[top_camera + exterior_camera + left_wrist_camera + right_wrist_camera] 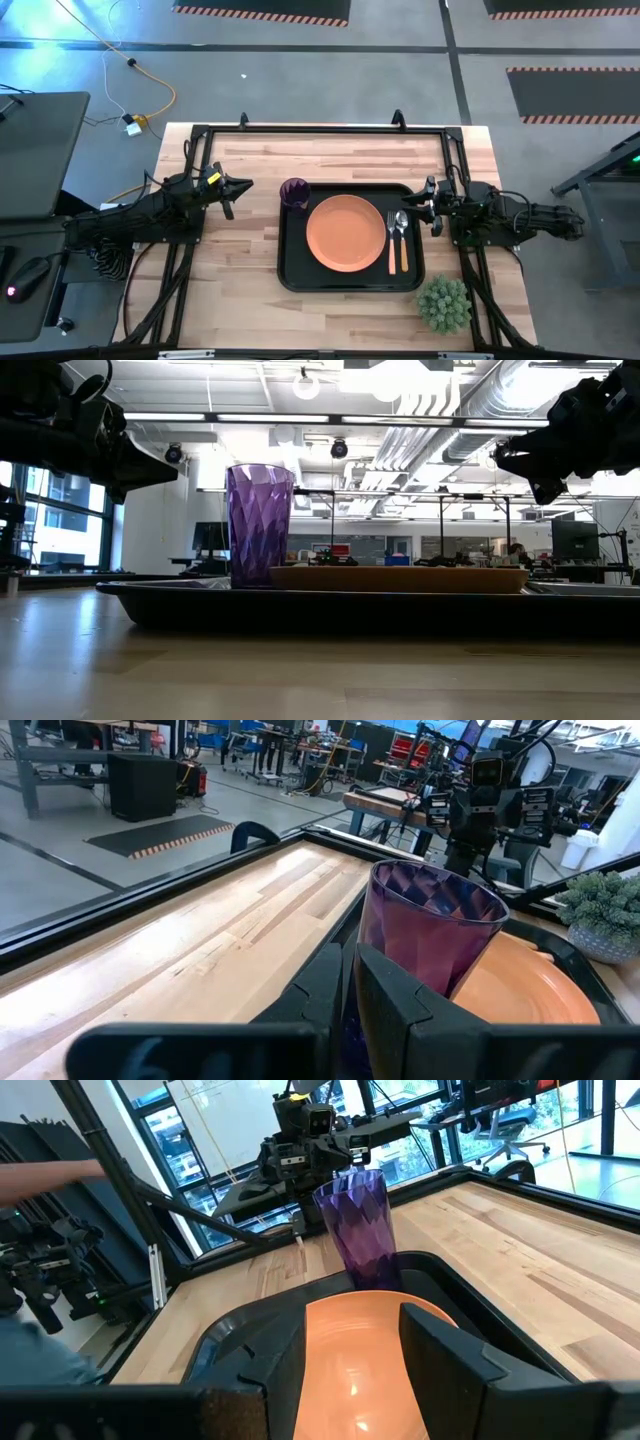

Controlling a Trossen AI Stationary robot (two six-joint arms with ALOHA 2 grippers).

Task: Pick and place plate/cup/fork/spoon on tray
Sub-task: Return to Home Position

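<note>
The black tray lies on the middle of the wooden table. On it lie the orange plate and, to the plate's right, the fork and the spoon, side by side with their handles toward the near edge. The purple cup stands upright in the tray's far left corner; it also shows in the low view. My left gripper is shut, raised, a little left of the cup. My right gripper is open and empty, raised over the tray's far right corner.
A small green potted plant stands on the table near the tray's near right corner. A black metal frame runs along the table's far edge and sides. Bare wood lies left of the tray and along the near edge.
</note>
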